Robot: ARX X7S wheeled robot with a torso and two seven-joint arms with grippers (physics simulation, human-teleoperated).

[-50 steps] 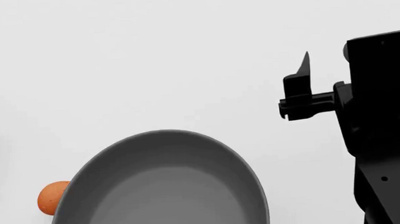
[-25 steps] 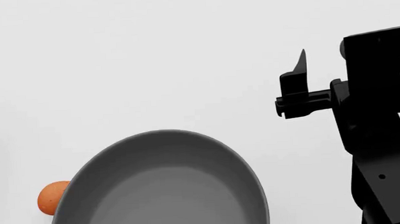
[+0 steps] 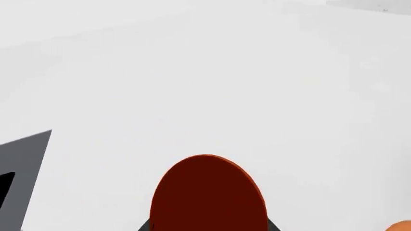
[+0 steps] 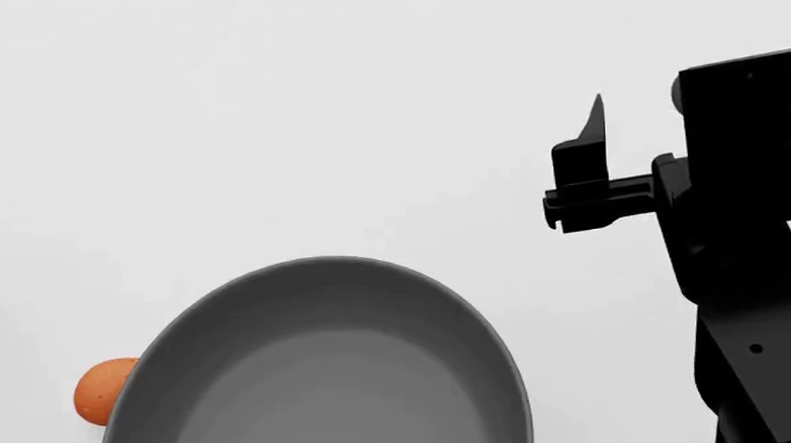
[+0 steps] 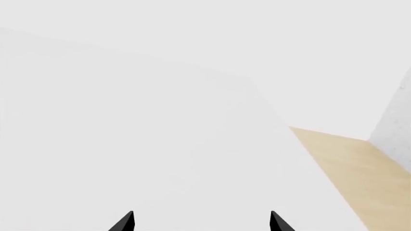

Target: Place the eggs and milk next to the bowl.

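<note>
Right gripper [image 5: 201, 222] spread open, holding nothing; left one clamps an egg [image 3: 208, 193] (another egg [image 4: 103, 391] touches the bowl [image 4: 315, 370] at 9 o'clock).

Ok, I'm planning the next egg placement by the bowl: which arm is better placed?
Left: an egg fills its wrist view close up, seemingly already held. The right gripper, to the right of the bowl, is open and empty.

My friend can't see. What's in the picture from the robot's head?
A big grey bowl sits on a white table, with one orange egg touching its left side. The black right claw hangs above the table, holding nothing.
</note>
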